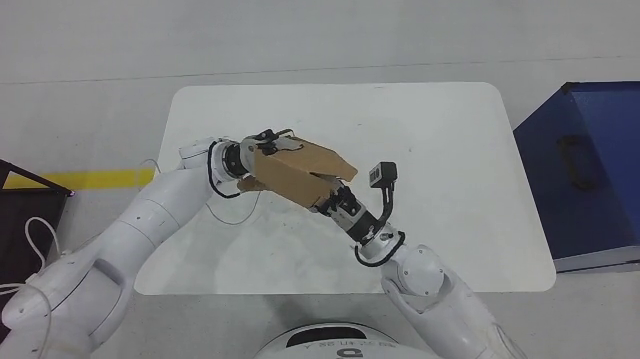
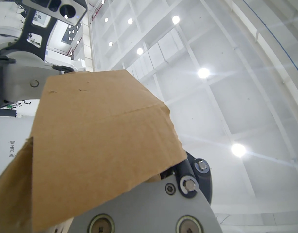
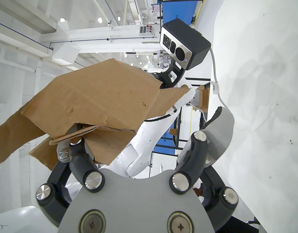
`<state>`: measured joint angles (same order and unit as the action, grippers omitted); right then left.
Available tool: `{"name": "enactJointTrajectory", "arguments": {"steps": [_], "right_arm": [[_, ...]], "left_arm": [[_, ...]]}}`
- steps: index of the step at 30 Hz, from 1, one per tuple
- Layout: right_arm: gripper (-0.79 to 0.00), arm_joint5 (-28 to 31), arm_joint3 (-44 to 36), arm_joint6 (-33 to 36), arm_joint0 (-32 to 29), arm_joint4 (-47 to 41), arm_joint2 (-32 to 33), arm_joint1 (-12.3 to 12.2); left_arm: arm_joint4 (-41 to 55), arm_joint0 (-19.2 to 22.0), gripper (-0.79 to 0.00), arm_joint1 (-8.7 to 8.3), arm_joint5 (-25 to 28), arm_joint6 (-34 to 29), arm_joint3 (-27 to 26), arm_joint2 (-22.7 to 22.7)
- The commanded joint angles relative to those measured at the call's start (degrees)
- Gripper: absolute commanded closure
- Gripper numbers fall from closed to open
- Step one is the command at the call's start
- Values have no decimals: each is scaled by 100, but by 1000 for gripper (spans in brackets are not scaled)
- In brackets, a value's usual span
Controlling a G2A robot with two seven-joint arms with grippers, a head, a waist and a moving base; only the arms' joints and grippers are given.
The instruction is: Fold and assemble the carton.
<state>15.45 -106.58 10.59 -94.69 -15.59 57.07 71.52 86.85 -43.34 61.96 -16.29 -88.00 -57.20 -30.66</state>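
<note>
A brown carton (image 1: pixel 298 171), partly opened with loose flaps, hangs above the white table (image 1: pixel 450 149) between my two arms. My left gripper (image 1: pixel 262 155) is at the carton's left end, shut on its wall. In the left wrist view the carton (image 2: pixel 95 127) covers the jaws, and one finger link (image 2: pixel 191 168) runs in under it. My right gripper (image 1: pixel 333 200) meets the carton's lower right end. In the right wrist view the right gripper (image 3: pixel 143 132) is open: one finger (image 3: pixel 66 146) touches the folded flaps of the carton (image 3: pixel 95 98), and the other finger (image 3: pixel 219 122) stands well apart.
A blue bin (image 1: pixel 590 169) stands on the floor beyond the table's right edge. A dark frame (image 1: pixel 20 191) and a yellow floor line (image 1: pixel 100 177) lie to the left. Bare table surface spreads to the right of the carton and behind it.
</note>
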Motion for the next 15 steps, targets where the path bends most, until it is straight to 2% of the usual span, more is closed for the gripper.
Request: {"name": "enactJointTrajectory", "arguments": {"steps": [1,9,15], "right_arm": [[-785,124,-20,-88,-57,-64,52,1],[-785,88,44,-914,-36,723,-138,79],[-785,221,37,-1016,-51,751,-196,113]], "left_arm": [[52,-6,0,-10,0,0,13,21],[497,-20,0,-37,-1,0,-147,214],[614,76,0,-91,0,0,-85,290]]}}
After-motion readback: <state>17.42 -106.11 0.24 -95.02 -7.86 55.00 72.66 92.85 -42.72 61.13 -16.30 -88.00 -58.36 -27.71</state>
